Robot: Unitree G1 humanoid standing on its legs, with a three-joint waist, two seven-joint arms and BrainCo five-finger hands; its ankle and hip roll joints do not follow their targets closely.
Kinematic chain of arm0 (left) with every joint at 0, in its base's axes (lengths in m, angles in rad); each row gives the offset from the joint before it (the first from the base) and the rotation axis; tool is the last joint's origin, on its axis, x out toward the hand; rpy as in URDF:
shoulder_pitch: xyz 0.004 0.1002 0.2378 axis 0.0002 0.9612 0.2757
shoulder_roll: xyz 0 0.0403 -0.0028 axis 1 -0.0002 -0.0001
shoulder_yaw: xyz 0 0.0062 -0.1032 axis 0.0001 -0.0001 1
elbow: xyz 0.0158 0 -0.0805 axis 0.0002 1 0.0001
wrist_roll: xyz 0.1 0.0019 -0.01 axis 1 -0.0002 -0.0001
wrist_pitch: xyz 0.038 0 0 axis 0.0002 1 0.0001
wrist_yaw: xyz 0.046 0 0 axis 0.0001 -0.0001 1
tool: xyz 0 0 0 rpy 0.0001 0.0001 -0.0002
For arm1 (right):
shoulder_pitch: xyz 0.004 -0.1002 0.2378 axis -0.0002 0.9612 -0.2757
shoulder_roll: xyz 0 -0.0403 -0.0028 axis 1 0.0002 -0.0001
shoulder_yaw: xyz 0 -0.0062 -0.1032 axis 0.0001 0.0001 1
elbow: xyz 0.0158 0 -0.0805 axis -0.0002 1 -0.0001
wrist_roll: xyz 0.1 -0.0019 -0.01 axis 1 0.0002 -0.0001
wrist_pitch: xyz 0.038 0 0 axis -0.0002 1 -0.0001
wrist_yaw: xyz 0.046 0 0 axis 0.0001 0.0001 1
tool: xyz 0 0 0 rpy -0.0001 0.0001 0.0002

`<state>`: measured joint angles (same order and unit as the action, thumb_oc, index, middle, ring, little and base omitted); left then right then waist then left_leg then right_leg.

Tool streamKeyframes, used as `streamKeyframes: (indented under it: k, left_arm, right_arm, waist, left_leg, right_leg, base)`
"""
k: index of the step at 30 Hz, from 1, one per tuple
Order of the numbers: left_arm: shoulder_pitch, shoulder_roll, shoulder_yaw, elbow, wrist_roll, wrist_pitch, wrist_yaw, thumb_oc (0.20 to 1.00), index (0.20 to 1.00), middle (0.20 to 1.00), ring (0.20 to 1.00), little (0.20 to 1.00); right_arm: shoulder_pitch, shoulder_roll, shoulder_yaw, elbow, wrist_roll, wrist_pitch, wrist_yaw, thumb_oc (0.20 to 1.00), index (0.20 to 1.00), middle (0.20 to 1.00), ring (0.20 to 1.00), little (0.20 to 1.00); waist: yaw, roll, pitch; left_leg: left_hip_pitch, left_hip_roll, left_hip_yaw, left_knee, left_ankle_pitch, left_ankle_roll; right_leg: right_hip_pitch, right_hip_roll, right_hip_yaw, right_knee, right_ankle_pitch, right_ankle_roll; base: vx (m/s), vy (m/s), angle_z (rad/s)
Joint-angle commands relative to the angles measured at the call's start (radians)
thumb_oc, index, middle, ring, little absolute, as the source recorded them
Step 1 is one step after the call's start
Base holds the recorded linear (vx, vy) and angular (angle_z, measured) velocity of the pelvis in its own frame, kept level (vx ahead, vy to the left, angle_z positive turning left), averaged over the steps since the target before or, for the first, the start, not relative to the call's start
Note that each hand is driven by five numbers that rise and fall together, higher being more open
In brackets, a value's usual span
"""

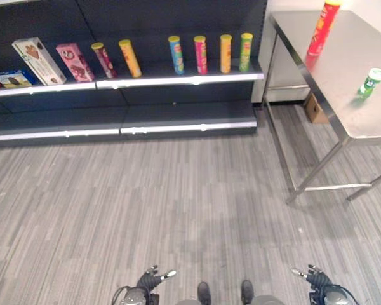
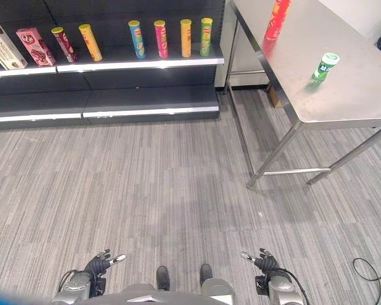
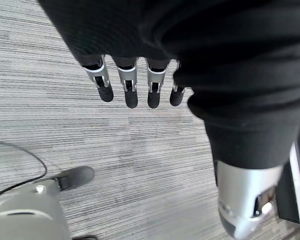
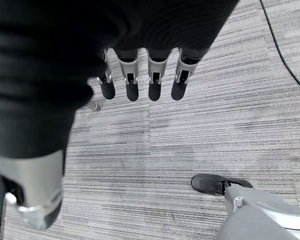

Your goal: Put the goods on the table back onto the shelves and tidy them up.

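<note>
On the steel table (image 1: 362, 121) at the right stand a tall red tube can (image 1: 323, 27) near the back and a short green can (image 1: 371, 82) nearer the front edge. The dark shelf (image 1: 178, 80) at the back carries several upright tube cans (image 1: 201, 54) and a few snack boxes (image 1: 75, 61) at its left. My left hand (image 1: 153, 277) hangs low at the bottom left, fingers (image 3: 131, 92) straight and holding nothing. My right hand (image 1: 312, 276) hangs at the bottom right, fingers (image 4: 155, 86) straight, also holding nothing. Both hands are far from the table and the shelf.
Grey striped carpet (image 1: 146, 203) lies between me and the shelf. The table's metal legs (image 1: 317, 171) and a low crossbar stand at the right. A brown cardboard box (image 1: 315, 109) sits on the floor under the table. A lower shelf board (image 1: 184, 121) runs beneath the stocked one.
</note>
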<state>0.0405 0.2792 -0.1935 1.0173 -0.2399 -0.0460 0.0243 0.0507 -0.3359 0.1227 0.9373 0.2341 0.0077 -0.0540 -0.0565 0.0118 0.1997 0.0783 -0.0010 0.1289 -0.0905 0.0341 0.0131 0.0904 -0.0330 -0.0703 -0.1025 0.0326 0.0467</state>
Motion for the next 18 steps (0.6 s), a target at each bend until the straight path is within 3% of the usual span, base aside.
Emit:
streamKeyframes:
  k: [1, 7, 11, 12, 13, 15, 18]
  left_arm:
    - [-0.048, 0.013, -0.002, 0.071, 0.056, -0.02, -0.002, 1.0, 1.0, 1.0, 1.0, 1.0]
    - [-0.055, 0.017, 0.0, 0.074, 0.064, -0.022, 0.007, 1.0, 1.0, 1.0, 1.0, 1.0]
    - [-0.057, 0.022, 0.011, 0.053, 0.033, -0.027, 0.01, 1.0, 1.0, 1.0, 1.0, 1.0]
    - [-0.054, 0.014, 0.037, 0.019, -0.037, -0.029, 0.014, 1.0, 1.0, 1.0, 1.0, 1.0]
    - [-0.052, 0.011, 0.043, 0.003, -0.052, -0.026, 0.015, 1.0, 1.0, 1.0, 1.0, 1.0]
    - [-0.052, 0.01, 0.033, -0.01, -0.033, -0.025, 0.015, 1.0, 1.0, 1.0, 1.0, 1.0]
    - [-0.063, 0.01, 0.018, -0.015, -0.025, -0.025, 0.009, 1.0, 1.0, 1.0, 1.0, 1.0]
  right_arm:
    - [-0.056, -0.03, 0.041, 0.005, -0.036, -0.026, 0.001, 1.0, 1.0, 1.0, 1.0, 1.0]
    - [-0.063, -0.026, 0.05, 0.013, -0.046, -0.021, 0.005, 1.0, 1.0, 1.0, 1.0, 1.0]
    - [-0.08, -0.023, 0.06, 0.039, -0.057, -0.014, 0.011, 1.0, 1.0, 1.0, 1.0, 1.0]
    - [-0.074, -0.014, 0.057, 0.03, -0.058, -0.015, 0.012, 1.0, 1.0, 1.0, 1.0, 1.0]
    - [-0.068, -0.012, 0.052, 0.024, -0.058, -0.015, 0.013, 1.0, 1.0, 1.0, 1.0, 1.0]
    - [-0.049, -0.003, 0.038, 0.016, -0.043, -0.02, 0.009, 1.0, 1.0, 1.0, 1.0, 1.0]
    - [-0.05, -0.006, 0.042, 0.009, -0.038, -0.02, 0.01, 1.0, 1.0, 1.0, 1.0, 1.0]
  waist:
    - [-0.016, -0.036, -0.011]
    - [-0.008, -0.038, -0.01]
    - [0.008, -0.04, 0.008]
    - [0.018, -0.034, 0.026]
    - [0.02, -0.032, 0.039]
    - [0.001, -0.017, 0.062]
    - [-0.017, -0.011, 0.075]
  left_leg:
    - [-0.003, 0.041, -0.074, 0.086, -0.161, -0.056]
    - [-0.015, 0.027, -0.078, 0.094, -0.17, -0.04]
    - [-0.056, -0.01, -0.095, 0.135, -0.191, -0.013]
    - [-0.057, -0.028, -0.099, 0.153, -0.207, 0.01]
    - [-0.045, -0.036, -0.096, 0.155, -0.215, 0.023]
    - [0.024, -0.038, -0.107, 0.117, -0.22, 0.033]
    - [0.064, -0.04, -0.126, 0.09, -0.229, 0.028]
  right_leg:
    - [-0.011, -0.076, 0.018, 0.117, -0.18, 0.084]
    - [-0.037, -0.083, 0.036, 0.125, -0.166, 0.094]
    - [-0.091, -0.105, 0.058, 0.175, -0.156, 0.118]
    - [-0.153, -0.123, 0.049, 0.324, -0.166, 0.135]
    - [-0.187, -0.14, 0.047, 0.415, -0.139, 0.149]
    - [-0.293, -0.14, 0.041, 0.597, -0.058, 0.137]
    - [-0.356, -0.115, 0.026, 0.54, -0.071, 0.122]
  base:
    - [0.01, 0.037, -0.02]
    - [-0.03, 0.065, -0.04]
    - [-0.05, 0.137, -0.22]
    - [-0.03, 0.226, -0.33]
    - [0.02, 0.247, -0.52]
    - [0.13, 0.165, -0.2]
    - [0.2, 0.044, 0.15]
